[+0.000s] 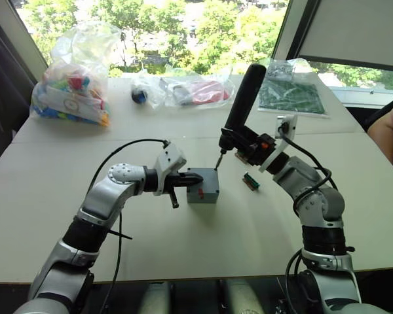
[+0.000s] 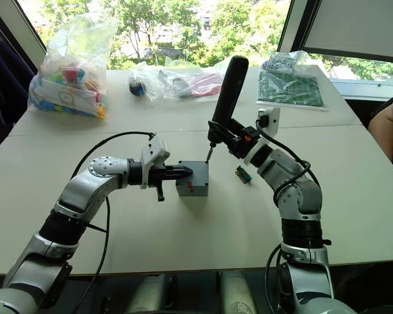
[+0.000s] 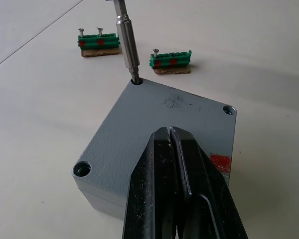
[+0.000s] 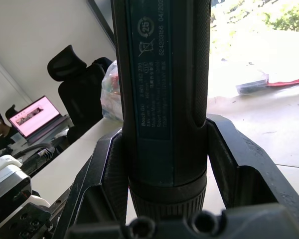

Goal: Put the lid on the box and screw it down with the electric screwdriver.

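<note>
Head views. The box (image 1: pixel 203 186) stands mid-desk with the lid (image 1: pixel 204 175) already seated on it. Your left gripper (image 1: pixel 191 177) lies across the lid's top, jaws pressed together, pinning it down. Your right gripper (image 1: pixel 239 145) carries the electric screwdriver (image 1: pixel 242 104), tilted slightly, bit down at the lid's far corner. Keep the left arm's downward press steady while you drive, so the box cannot spin on the desk (image 1: pixel 183 242).

Left wrist view. The metal bit (image 3: pixel 128 47) sits in the far corner screw hole (image 3: pixel 135 82) of the lid. Two more corner holes (image 3: pixel 82 169) show with no driver on them; whether screws sit inside, you cannot tell. A red mark (image 3: pixel 220 163) shows on the box's side. Bring the bit nearer to upright before running it; a leaning bit will likely slip out. Two green connectors (image 3: pixel 170 60) lie on the desk just beyond the box, near the bit's path to other corners.

Right wrist view. The jaws are clamped round the screwdriver's dark barrel (image 4: pixel 164 89), seated deep. A chair and a laptop (image 4: pixel 35 117) stand in the room beyond.

Room to move. The box is well clear of every desk edge. Plastic bags (image 1: pixel 72 78) and a green board (image 1: pixel 291 95) lie at the far side, well apart from the work. A person's arm (image 1: pixel 388 134) shows at the desk's right edge; keep your right elbow from swinging that way.
</note>
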